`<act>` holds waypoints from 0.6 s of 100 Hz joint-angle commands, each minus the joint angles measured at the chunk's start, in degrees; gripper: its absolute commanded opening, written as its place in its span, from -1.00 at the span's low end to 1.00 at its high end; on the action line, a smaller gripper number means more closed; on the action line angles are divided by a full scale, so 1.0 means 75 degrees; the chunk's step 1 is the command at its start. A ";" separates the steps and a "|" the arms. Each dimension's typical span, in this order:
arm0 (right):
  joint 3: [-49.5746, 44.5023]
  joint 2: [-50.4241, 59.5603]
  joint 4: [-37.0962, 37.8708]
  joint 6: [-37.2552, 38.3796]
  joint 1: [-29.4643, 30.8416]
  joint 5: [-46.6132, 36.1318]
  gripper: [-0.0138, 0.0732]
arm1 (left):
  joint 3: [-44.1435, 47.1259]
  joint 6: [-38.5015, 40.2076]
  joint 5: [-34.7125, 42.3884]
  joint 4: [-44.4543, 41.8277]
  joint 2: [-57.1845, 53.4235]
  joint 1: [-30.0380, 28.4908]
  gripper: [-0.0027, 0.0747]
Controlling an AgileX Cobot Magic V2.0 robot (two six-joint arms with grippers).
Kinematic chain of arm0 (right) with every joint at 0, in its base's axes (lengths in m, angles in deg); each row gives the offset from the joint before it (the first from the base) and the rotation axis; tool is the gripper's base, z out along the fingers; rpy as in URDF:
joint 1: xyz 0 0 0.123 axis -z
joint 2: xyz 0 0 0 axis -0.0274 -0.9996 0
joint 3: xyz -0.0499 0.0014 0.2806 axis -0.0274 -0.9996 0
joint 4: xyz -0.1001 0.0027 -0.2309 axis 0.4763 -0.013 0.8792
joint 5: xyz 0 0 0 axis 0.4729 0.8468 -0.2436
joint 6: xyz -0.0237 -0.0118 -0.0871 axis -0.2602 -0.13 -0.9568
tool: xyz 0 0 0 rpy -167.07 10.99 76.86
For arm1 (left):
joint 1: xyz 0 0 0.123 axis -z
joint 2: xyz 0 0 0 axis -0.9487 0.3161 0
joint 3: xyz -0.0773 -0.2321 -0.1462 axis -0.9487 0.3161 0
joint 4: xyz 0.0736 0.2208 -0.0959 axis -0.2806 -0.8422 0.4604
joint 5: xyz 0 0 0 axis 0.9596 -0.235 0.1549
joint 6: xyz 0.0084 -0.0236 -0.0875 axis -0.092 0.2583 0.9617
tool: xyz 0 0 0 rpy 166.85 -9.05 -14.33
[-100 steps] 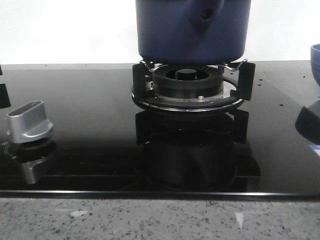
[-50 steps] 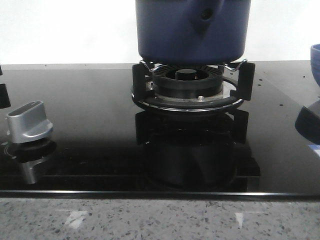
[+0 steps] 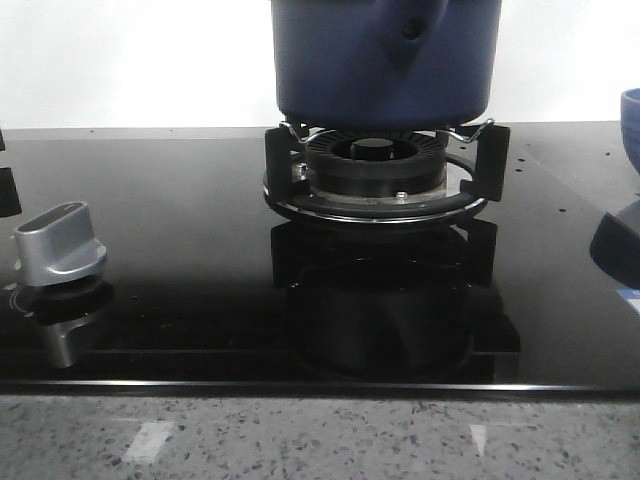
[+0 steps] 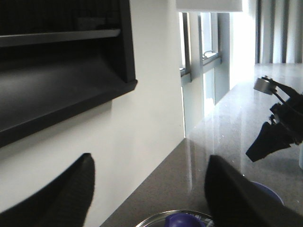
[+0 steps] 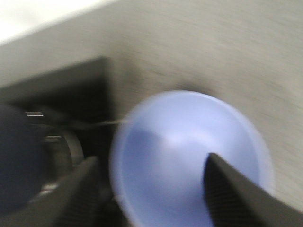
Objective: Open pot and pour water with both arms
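The dark navy pot (image 3: 385, 62) stands on the burner grate (image 3: 380, 165) at the middle of the black hob, its handle bracket facing me. In the left wrist view my left gripper (image 4: 149, 189) is open and empty above the pot's glass lid (image 4: 156, 220) with its blue knob (image 4: 184, 221). My right gripper (image 5: 151, 191) is open and empty over the light blue bowl (image 5: 189, 156), with the pot (image 5: 19, 156) off to one side; that view is blurred. Neither gripper shows in the front view.
A silver stove knob (image 3: 60, 245) sits at the hob's left. The blue bowl (image 3: 631, 125) shows at the right edge. A speckled counter (image 3: 320, 440) runs along the front. A wall and a dark range hood (image 4: 61, 71) are behind the pot.
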 commanded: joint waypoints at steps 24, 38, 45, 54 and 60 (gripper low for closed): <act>-0.0008 0.0295 -0.5298 -0.3413 -0.0007 -0.0387 -0.83 | -0.0237 0.1463 -0.0460 0.0279 -0.0796 -0.1230 -0.98; -0.0291 0.0604 -0.6351 -0.4404 -0.0384 -0.0981 -0.79 | -0.0156 0.1495 -0.0028 -0.0254 -0.1131 -0.1430 -0.98; -0.0494 0.0911 -0.6312 -0.4783 -0.0725 -0.1539 -0.79 | 0.0051 0.1514 0.0411 -0.0620 -0.1388 -0.1430 -0.98; -0.0844 0.1404 -0.6246 -0.5277 -0.1060 -0.2090 -0.79 | 0.0552 0.1588 0.1010 -0.0872 -0.1835 -0.1430 -0.98; -0.1182 0.1740 -0.6191 -0.5739 -0.1145 -0.2420 -0.79 | 0.0995 0.1553 0.1659 -0.0926 -0.2212 -0.1430 -0.98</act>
